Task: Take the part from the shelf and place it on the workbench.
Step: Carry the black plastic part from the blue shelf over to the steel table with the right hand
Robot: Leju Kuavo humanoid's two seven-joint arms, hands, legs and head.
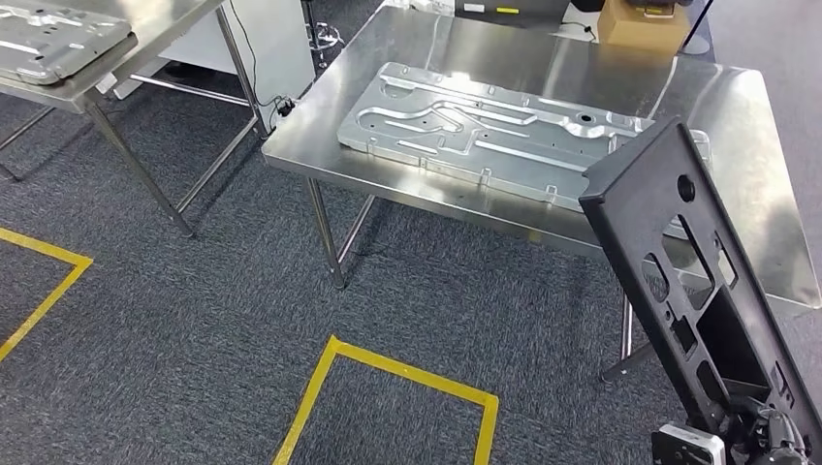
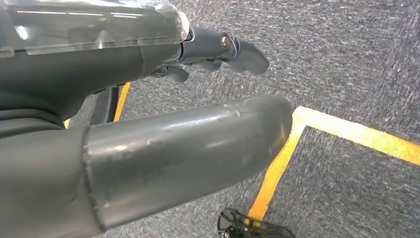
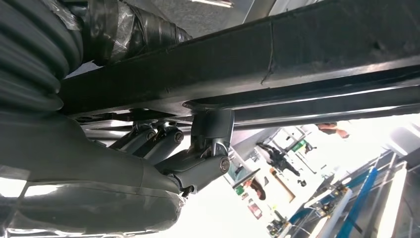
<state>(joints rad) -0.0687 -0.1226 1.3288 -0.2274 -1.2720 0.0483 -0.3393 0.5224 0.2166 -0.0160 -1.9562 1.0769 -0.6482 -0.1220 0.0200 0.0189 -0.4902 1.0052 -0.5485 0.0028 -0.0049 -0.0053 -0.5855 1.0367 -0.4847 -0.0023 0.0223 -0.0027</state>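
A long black plastic part with cut-outs stands tilted at the right of the head view, its top end over the near right edge of the steel workbench. My right hand grips its lower end at the bottom right corner. Close up in the right wrist view, the dark fingers clasp the part's black bar from one side, the thumb on the other. My left hand hangs over the carpet, thumb and fingers apart, holding nothing.
A large silver stamped metal plate lies across the workbench. A cardboard box sits at its far edge. Another steel table with a similar plate stands at the left. Yellow floor tape marks the grey carpet.
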